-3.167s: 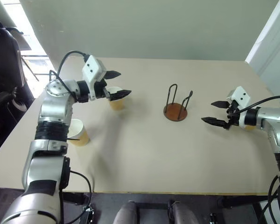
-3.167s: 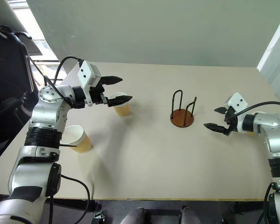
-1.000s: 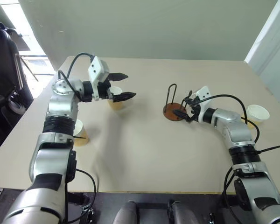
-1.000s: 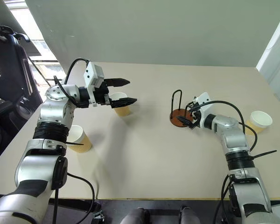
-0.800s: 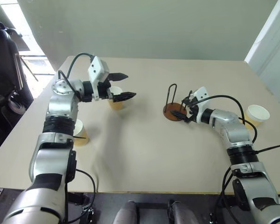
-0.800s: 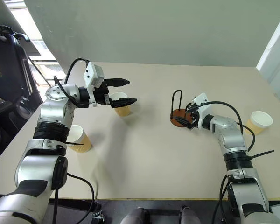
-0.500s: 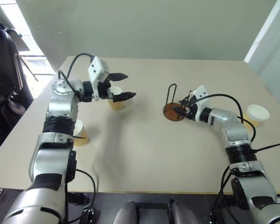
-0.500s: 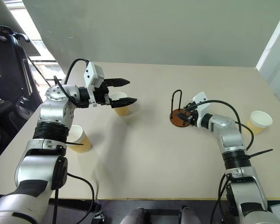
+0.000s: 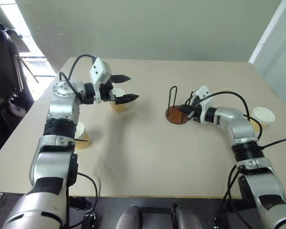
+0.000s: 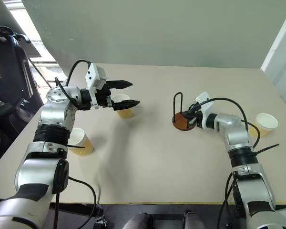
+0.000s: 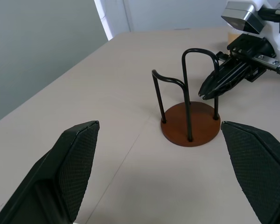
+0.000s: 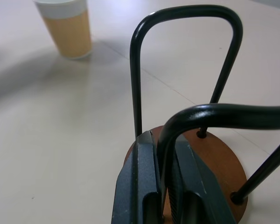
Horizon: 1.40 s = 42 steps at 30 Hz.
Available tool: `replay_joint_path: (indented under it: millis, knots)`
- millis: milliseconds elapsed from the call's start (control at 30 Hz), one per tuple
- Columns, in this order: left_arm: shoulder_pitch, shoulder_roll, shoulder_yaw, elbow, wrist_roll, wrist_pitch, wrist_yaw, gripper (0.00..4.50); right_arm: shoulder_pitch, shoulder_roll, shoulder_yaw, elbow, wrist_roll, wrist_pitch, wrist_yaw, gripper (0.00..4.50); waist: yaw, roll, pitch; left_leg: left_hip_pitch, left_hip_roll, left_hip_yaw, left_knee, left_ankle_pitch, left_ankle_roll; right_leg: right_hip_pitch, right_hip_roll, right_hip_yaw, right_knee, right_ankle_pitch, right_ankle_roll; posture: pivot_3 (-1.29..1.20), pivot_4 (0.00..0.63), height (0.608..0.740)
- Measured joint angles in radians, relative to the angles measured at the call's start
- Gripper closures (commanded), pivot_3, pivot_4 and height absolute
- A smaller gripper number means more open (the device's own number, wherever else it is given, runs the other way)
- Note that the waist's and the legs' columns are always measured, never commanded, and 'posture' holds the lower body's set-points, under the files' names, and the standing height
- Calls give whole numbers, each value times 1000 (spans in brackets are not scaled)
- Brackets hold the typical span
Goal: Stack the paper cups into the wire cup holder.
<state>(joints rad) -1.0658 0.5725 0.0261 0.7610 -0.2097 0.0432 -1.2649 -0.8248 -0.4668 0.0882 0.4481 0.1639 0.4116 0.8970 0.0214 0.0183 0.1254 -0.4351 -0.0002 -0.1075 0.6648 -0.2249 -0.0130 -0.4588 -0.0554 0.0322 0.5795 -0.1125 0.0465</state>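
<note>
The wire cup holder (image 9: 177,114), a reddish-brown disc with two black wire loops, stands mid-table. My right gripper (image 9: 187,112) is shut on its nearer loop; in the right wrist view the wire (image 12: 210,114) runs between the two fingers (image 12: 140,186). One of the paper cups (image 9: 117,102) stands just below my left gripper (image 9: 132,87), which hovers open above it and points toward the holder (image 11: 191,123). A second cup (image 9: 81,135) sits beside my left forearm, partly hidden. The third cup (image 9: 262,116) stands near the table's right edge.
The beige table (image 9: 148,157) has its front edge close to me and a wall along the back. A black chair (image 9: 5,62) stands off the left side. My right arm's cable (image 9: 257,136) loops close to the right-hand cup.
My right gripper's fingers have closed on the holder's nearer wire loop, and the wrist has turned a little. The left arm and all three cups have stayed put.
</note>
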Motion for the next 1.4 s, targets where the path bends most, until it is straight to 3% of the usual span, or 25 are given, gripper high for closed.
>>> replay_joint_path:
  millis: [500, 1367, 1400]
  knots:
    - [-12, 1, -1, 26, 7, -1, -17, 0, -22, -45, 57, -108, 22, 51, 259, 4471, 0, 0, 0, -1, 0, 0, -1, 0, 0, -1, 0, 0, 0, 0, 0, 0, 150, 740]
    - [-17, 8, -1, 26, 16, -1, -18, 0, 34, -42, 93, -180, 30, 81, 265, 4471, 0, 0, 0, -1, 0, 0, 0, 1, 0, -1, 0, 0, 0, 0, 0, 0, 150, 740]
    - [-17, 8, -1, 26, 16, -1, -18, 0, 34, -45, 94, -180, 30, 80, 266, 4230, 0, 0, 0, -1, 0, 0, 0, 1, 0, -1, 0, 0, 0, 0, 0, 0, 150, 740]
